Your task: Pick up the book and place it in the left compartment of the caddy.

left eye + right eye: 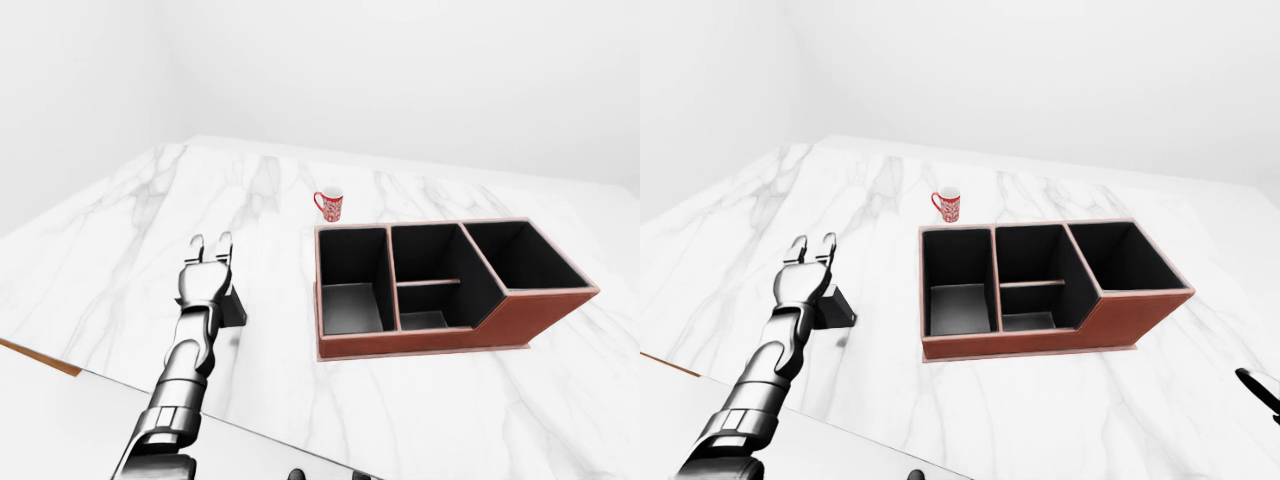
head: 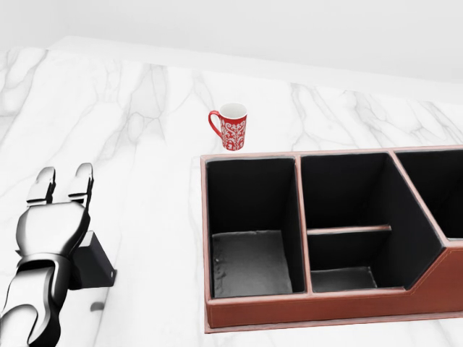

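The book (image 2: pixel 94 266) is a small dark block lying on the white marble counter at the lower left of the head view. It is partly hidden under my left hand (image 2: pixel 65 179). That hand hovers over it, open, with its fingers (image 2: pixel 84 177) stretched toward the top of the view and not closed round the book. The caddy (image 2: pixel 249 155) is brown leather with black insides and stands to the right. Its left compartment (image 2: pixel 249 224) holds nothing. Only a dark sliver of my right hand (image 1: pixel 1262 388) shows at the right edge of the right-eye view.
A red patterned mug (image 2: pixel 231 127) stands just above the caddy's left corner. The counter's near edge (image 1: pixel 35 357) runs across the lower left of the left-eye view. A white wall rises behind the counter.
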Controlling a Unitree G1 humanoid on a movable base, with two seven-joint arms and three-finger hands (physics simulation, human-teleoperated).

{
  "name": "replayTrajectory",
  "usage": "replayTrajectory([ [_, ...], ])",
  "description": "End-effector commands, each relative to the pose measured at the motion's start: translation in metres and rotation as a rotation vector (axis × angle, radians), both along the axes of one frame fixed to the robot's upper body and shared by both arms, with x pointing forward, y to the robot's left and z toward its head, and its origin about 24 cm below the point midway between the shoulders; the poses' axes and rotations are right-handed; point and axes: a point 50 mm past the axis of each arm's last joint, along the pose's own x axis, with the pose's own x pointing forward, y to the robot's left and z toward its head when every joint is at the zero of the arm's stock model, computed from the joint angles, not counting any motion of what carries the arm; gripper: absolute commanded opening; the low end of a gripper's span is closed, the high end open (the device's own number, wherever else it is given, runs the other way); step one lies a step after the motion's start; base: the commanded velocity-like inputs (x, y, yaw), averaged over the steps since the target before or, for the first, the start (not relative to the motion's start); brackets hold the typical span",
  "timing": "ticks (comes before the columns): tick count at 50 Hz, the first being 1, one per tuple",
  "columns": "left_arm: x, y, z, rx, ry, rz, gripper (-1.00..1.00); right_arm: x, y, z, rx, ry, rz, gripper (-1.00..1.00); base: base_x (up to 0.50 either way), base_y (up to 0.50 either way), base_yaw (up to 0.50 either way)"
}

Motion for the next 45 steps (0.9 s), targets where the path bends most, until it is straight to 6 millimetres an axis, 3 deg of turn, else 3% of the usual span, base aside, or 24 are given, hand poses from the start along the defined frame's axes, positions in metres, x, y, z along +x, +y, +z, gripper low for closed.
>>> replayTrajectory([
  [1, 0.009, 0.002, -0.018, 0.026, 0.067, 0.009, 1.0, -0.001, 0.0, 0.001, -0.002, -0.005, -0.003, 1.0, 0.0, 0.0, 0.0],
  [17, 0.011, 0.009, -0.036, 0.032, 0.135, 0.047, 1.0, 0.001, 0.0, -0.001, 0.003, 0.004, 0.003, 1.0, 0.0, 0.0, 0.0],
  [45, 0.01, 0.022, -0.045, 0.04, 0.172, 0.102, 1.0, 0.001, 0.001, -0.001, -0.001, 0.007, 0.005, 1.0, 0.0, 0.0, 0.0],
])
